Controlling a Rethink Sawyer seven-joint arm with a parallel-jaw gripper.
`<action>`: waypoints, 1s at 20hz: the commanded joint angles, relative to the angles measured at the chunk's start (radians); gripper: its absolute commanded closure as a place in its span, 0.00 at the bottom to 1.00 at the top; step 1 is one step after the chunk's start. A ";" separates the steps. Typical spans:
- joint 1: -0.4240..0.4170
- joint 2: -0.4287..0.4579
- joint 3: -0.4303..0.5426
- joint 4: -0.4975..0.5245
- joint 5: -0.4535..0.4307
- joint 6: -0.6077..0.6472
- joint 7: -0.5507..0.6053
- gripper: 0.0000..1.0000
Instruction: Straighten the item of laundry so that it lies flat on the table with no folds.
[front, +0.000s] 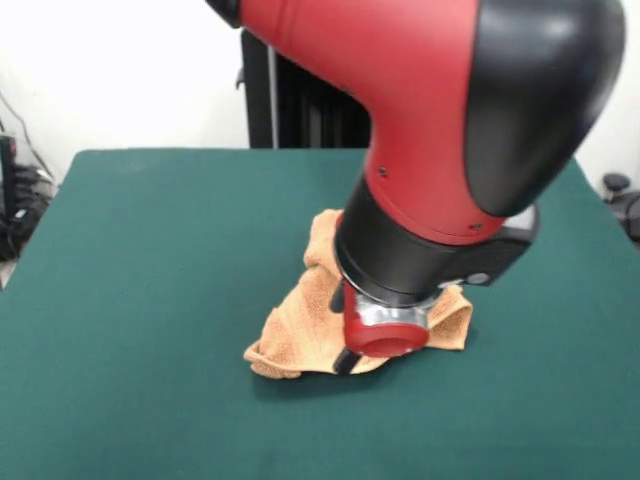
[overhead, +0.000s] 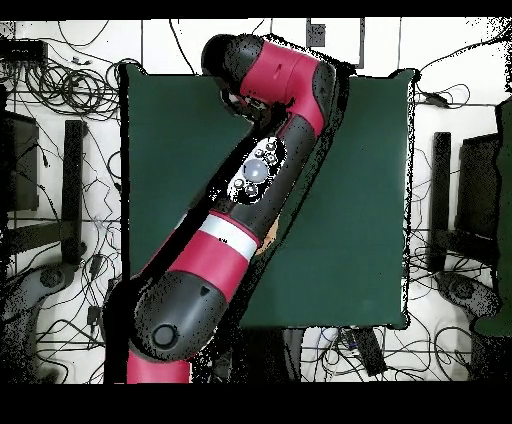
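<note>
Towel found bunched and unflattened; arm positioned directly over it.

Inspected left to right in the front view: the table (front: 150, 300) showed bare green felt at 9 o'clock, then the towel (front: 290, 340) lay near the middle, heaped in folds with a raised peak toward 12 o'clock and a rolled corner at 7 o'clock. The task was judged barely begun, since no edge lay flat and all spreading remained. The gripper (front: 347, 362) stood over the towel's middle, low against the cloth beneath the red wrist; both dark tips showed, and it was open, holding no cloth. In the overhead view the arm (overhead: 250, 190) covered nearly all of the towel.
</note>
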 joint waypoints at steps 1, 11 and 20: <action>0.015 -0.037 0.206 0.030 -0.120 -0.066 -0.200 0.00; 0.031 -0.075 0.243 0.013 -0.248 -0.096 -0.115 0.00; 0.067 -0.062 0.219 -0.006 -0.350 -0.140 -0.022 0.00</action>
